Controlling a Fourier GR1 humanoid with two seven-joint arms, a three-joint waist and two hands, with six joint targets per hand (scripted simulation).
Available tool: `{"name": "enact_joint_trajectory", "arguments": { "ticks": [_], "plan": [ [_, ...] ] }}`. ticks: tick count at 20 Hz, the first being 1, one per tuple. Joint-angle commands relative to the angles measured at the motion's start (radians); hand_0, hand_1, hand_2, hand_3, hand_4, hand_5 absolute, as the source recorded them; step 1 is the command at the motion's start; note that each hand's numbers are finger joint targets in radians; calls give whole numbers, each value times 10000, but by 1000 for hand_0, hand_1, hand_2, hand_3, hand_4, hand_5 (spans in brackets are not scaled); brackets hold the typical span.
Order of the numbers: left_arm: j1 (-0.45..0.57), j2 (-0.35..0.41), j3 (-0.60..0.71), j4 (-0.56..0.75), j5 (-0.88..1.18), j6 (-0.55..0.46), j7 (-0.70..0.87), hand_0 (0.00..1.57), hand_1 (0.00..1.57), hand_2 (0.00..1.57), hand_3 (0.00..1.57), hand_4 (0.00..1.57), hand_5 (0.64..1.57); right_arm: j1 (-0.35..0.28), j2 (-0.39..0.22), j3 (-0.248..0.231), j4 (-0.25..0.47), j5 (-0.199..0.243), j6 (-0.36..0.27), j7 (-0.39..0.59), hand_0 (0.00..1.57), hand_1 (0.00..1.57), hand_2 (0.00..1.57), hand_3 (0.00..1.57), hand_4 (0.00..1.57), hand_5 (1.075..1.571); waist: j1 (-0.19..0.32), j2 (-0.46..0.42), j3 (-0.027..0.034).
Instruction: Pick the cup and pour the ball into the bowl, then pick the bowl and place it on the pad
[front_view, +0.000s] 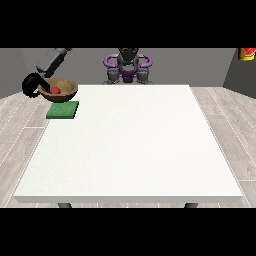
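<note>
Beside the robot hand at the view's left (33, 85), and just toward the view's right of it, hangs the round brown wooden bowl (67, 93), lifted off the large white table (130, 145). That robot hand looks curled round the bowl's near rim, holding it, though the fingers are too small to read in detail. Inside the bowl lies the small red ball (55, 90), so the pouring step appears done; the red and yellow cup shows at the view's upper right edge.

Directly beneath the held bowl, a little toward the camera, sits the flat green square pad (63, 110) at the table's far left corner. The bowl hovers above the pad's far edge, apart from it and roughly level. The remaining move, by my reading, is mostly a descent with a slight shift toward the camera so the bowl centres on the pad. The other robot hand is not visible, so the holding one must finish.
</note>
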Motion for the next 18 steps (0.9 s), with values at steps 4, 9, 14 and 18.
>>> {"name": "enact_joint_trajectory", "arguments": {
  "ticks": [4,9,14,18],
  "plan": [
    [392,298,114,657,-224,-322,-979,0,0,0,0,1185,1563,-305,405,-100,-57,-196,-489,-82,1463,1463,1413,835,0,1532,96,174,-8],
    [64,725,208,674,181,-536,-592,0,0,0,0,1191,1564,-678,154,-274,234,-193,-630,-786,1385,1385,1336,721,0,1536,288,631,2],
    [-7,589,72,543,99,-519,-1058,0,0,0,0,1194,1569,-708,446,480,391,412,-569,-631,194,194,412,787,0,1454,543,820,0],
    [-189,615,-40,74,432,-85,19,0,0,0,0,1206,1569,-933,185,653,889,569,-57,-462,0,0,0,0,0,1407,476,330,8]
  ]
}}
